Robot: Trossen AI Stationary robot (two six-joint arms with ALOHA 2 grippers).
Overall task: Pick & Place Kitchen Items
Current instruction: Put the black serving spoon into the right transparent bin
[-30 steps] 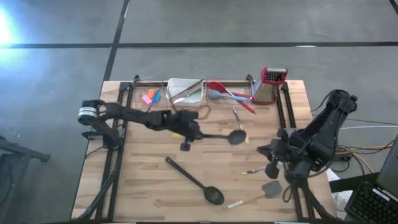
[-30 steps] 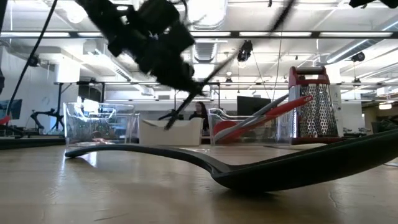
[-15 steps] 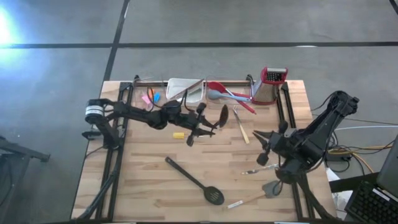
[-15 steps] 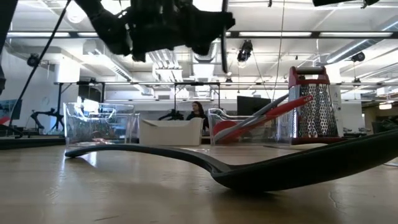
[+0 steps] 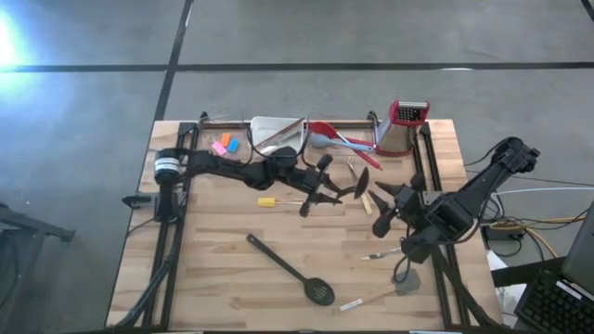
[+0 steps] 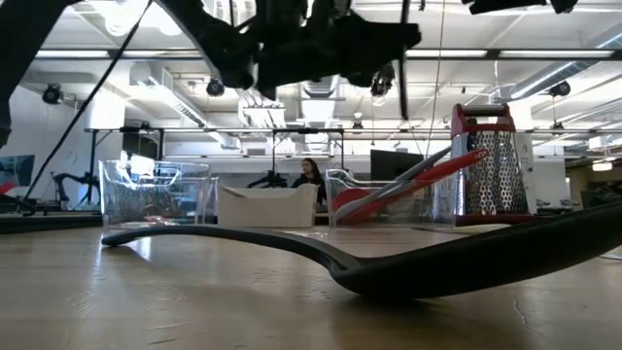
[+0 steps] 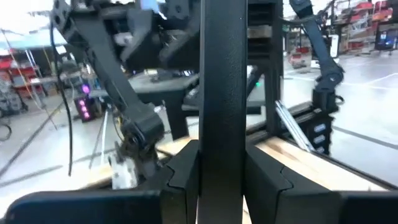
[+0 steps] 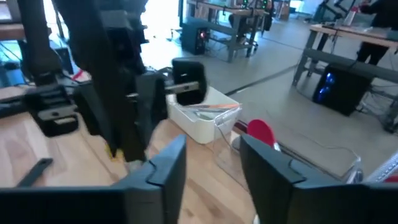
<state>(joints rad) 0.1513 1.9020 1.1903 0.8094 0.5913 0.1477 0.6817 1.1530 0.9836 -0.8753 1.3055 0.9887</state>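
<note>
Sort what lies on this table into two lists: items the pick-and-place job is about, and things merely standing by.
Job items: black spoon in the left tool; slotted black spoon; red spoon; grey spatula.
Standing by: box grater; white tray.

Bench (image 5: pixel 213 269): pale wood planks. Slotted spoon (image 5: pixel 290 269): black. Small piece (image 5: pixel 266 201): yellow. Pieces (image 5: pixel 224 145) near the far edge: pink, orange, blue. Tray (image 5: pixel 275 134): white. Spatulas (image 5: pixel 342 139): red, grey. Grater (image 5: pixel 402 128): metal, red-topped
</note>
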